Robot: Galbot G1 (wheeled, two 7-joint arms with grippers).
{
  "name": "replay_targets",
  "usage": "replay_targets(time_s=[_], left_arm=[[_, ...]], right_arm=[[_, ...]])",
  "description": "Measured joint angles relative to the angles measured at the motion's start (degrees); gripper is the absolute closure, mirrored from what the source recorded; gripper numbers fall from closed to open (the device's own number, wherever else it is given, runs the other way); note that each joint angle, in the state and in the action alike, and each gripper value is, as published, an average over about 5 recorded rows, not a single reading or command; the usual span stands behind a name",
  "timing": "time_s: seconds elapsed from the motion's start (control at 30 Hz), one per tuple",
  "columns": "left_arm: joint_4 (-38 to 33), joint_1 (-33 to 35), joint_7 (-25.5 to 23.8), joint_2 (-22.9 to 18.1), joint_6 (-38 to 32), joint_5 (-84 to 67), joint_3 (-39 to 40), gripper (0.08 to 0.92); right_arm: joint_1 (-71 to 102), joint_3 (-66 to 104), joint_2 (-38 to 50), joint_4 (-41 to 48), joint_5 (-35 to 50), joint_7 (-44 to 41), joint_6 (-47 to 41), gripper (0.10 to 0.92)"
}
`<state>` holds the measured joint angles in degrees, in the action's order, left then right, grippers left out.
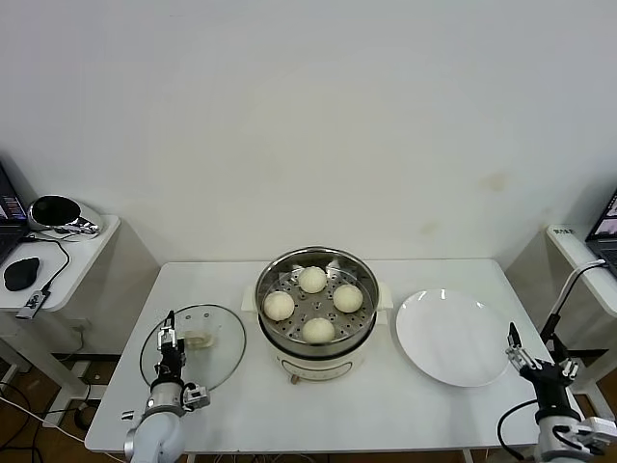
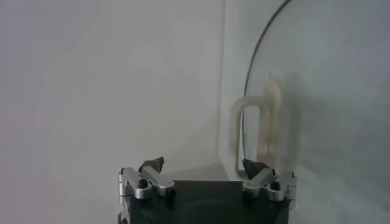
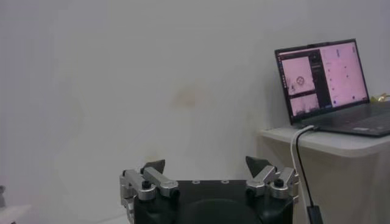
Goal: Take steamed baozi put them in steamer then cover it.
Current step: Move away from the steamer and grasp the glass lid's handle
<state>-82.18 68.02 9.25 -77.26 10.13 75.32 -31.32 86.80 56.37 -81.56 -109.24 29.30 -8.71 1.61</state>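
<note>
The steel steamer [image 1: 362,320] stands at the table's middle on its cream base. Several cream-white baozi lie on its perforated tray, among them one at the back [image 1: 311,280] and one at the front [image 1: 318,330]. The clear glass cover [image 1: 217,362] lies flat on the table left of the steamer, with its cream handle [image 1: 199,339] up. My left gripper [image 1: 170,340] is open and empty above the cover, just left of its handle. In the left wrist view the handle [image 2: 265,131] lies just beyond the open left gripper [image 2: 203,164]. My right gripper [image 1: 519,345] is open and empty at the table's front right.
A flat white plate [image 1: 453,338] lies right of the steamer. Side tables stand at both sides: the left one holds a black mouse [image 1: 21,273] and a shiny object [image 1: 58,214], the right one a laptop [image 3: 329,82].
</note>
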Motion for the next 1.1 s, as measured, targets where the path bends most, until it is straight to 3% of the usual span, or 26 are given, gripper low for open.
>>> replay_targets(time_s=[0.77,1.1], left_arm=[[3.4,-2.7,0.8,0.2,0.0,-1.6,0.7,0.183],[4.1,-2.6,1.1,0.7,-0.4,-2.8,0.7,0.441]], right_arm=[[0.3,0.0,-0.1,-0.2,-0.4,0.0,0.3,0.203],[0.3,0.0,0.0,-0.2,-0.4,-0.1,0.2,0.203]])
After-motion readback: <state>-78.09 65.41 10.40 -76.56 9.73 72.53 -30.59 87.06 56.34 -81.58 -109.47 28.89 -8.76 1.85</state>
